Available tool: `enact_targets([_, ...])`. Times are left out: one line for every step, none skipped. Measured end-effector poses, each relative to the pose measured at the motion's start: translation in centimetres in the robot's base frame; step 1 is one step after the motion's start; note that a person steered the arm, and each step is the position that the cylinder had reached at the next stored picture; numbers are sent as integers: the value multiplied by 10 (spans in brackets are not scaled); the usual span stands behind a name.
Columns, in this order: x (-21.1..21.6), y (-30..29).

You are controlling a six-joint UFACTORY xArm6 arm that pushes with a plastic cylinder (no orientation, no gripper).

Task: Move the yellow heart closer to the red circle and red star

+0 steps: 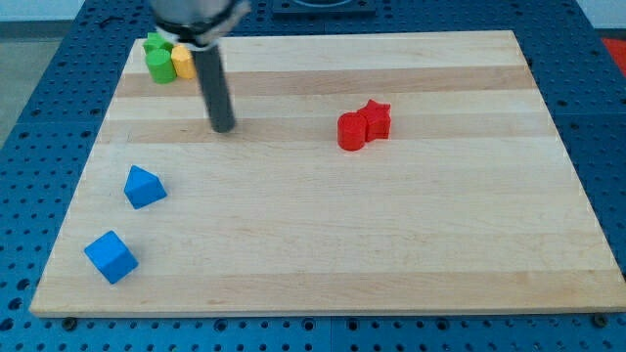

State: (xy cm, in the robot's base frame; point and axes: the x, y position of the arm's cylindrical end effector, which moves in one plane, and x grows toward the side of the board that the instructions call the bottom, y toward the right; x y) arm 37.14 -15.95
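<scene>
Camera view: pale wooden board [323, 244] on a blue perforated bench, filling most of the picture. No gripper here at all, only a dark rod [213, 88] coming down from the top edge, so nothing to open or close. My tip [224, 127] down on bare wood in the upper left part of the board, touching no block.

Up in the top left corner, a tight cluster: yellow heart [184, 63] partly hidden behind the rod, with two green blocks [157, 59] pressed against its left side; their shapes too crowded to tell. Tip below and a little to the right of that cluster, apart from it.

Right of centre, red circle [351, 131] and red star [376, 119] touching each other, circle on the left. Well apart from the heart, with open wood between.

Lower left, two blue blocks: one wedge-like blue block [144, 186], one blue cube [111, 256] beneath it, both clear of any likely path.

Judgement: task barely begun, heart not yet shifted toward the reds. Tip on the wrong side for a rightward push; probably needs to get round to the heart's left or upper left. Awkward, since the greens sit exactly there, so risk of dragging a green along or knocking the heart off line.
</scene>
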Motion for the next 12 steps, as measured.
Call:
enact_targets([-30, -13])
enact_targets([-88, -5])
enact_targets([-152, 7])
enact_targets([-179, 10])
enact_targets([-180, 5])
enact_targets([-180, 5])
enact_targets([-179, -16])
enact_targets([-179, 8])
enact_targets([-165, 71])
enact_targets([-107, 67])
enact_targets([-68, 22])
enact_targets([-60, -54])
